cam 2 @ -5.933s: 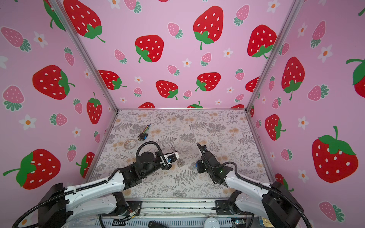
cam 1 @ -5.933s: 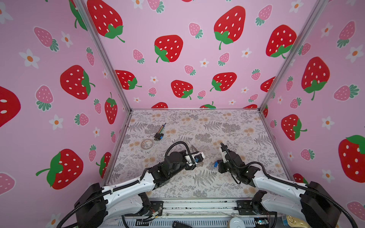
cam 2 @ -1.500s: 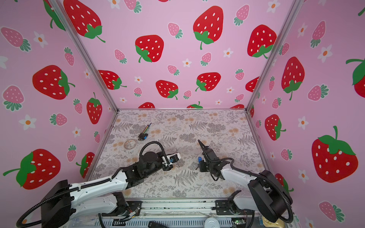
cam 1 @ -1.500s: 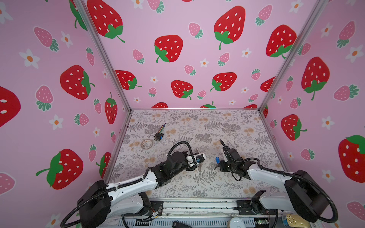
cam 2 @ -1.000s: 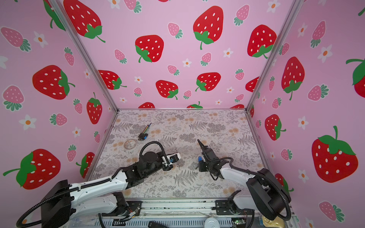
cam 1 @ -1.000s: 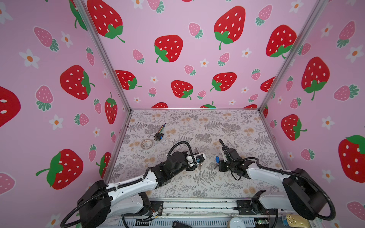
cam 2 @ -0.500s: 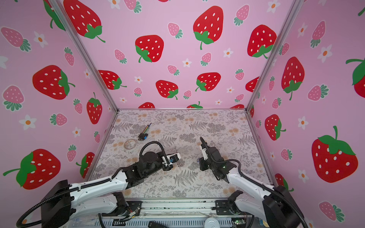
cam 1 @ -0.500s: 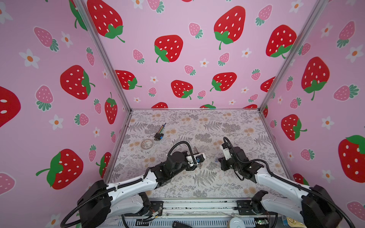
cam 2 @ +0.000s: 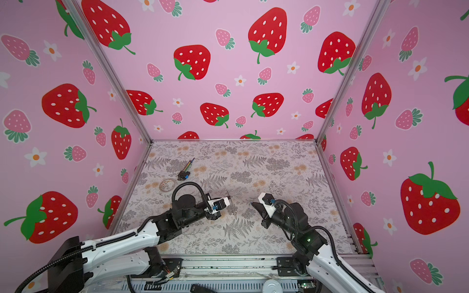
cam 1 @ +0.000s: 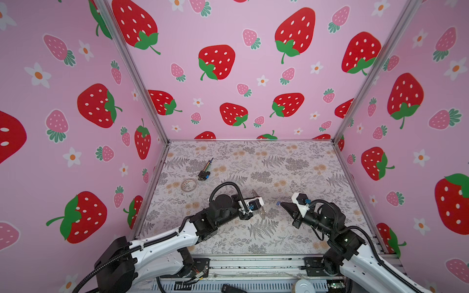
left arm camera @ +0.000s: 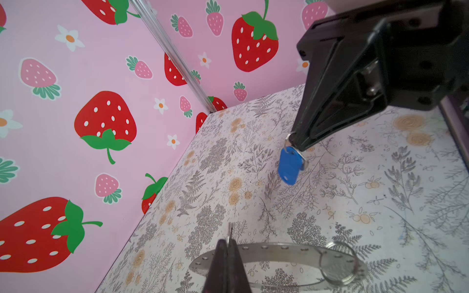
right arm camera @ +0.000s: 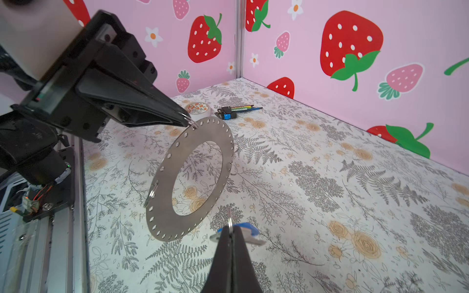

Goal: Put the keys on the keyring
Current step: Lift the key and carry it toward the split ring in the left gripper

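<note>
The left end effector (right arm camera: pixel 188 122) and the right end effector (left arm camera: pixel 295 142) are both clenched, each gripping its own piece above the patterned counter (cam 1: pixel 279 165).

Well to the left of the keyring (right arm camera: pixel 162 215) and farther back lies a roll of clear tape (right arm camera: pixel 203 113). Its inner core carries orange print that is too small to read. A black-and-blue plug (right arm camera: pixel 227 115) with coloured wires also lies behind the keyring, and not as far left.

The left end effector pinches a small wire loop threaded through a hole in the keyring's rim, so the grey ring hangs tilted from the closed tips. In the right wrist view its flat face and the row of tiny holes around the rim show plainly. Two more small wire loops (right arm camera: pixel 153 192) hang on the rim. The lower edge hangs clear of the counter. In both top views the keyring shows almost edge-on.

Just to the right of the keyring, clear of it and not touching, hang the keys (left arm camera: pixel 289 165). They are a bright-blue tag with a bit of silver metal beside it. They dangle off the counter from a small wire ring, and the right end effector grips that ring between its shut tips.
</note>
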Tool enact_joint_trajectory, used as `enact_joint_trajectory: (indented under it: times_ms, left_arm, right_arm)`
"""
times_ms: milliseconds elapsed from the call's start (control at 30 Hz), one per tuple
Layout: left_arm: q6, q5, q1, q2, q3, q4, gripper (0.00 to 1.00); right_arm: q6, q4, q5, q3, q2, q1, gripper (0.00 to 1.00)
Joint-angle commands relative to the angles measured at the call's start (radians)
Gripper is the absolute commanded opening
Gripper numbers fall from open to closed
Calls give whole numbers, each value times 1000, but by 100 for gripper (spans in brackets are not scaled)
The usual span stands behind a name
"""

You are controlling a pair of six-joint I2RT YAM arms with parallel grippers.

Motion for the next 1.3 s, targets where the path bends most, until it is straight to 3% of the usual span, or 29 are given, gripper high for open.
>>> enact_joint_trajectory:
  times_ms: [0, 200, 500, 700, 1267]
  left_arm:
    - [-4, 110, 4, -18, -2, 51, 0]
    - [-5, 133, 4, -17, -2, 50, 0]
    - [-17, 135, 4, -23, -7, 69, 0]
    - [-31, 125, 3, -28, -7, 75, 0]
    - [-63, 142, 4, -35, -2, 79, 0]
  right_arm:
    - [-56, 63, -63, 0, -4, 17, 0]
    - [-19, 105, -104, 21, 45, 40, 0]
    - [205, 243, -108, 64, 167, 104, 0]
    - [209, 292, -81, 93, 228, 163, 0]
    - [211, 354, 29, 87, 255, 188, 0]
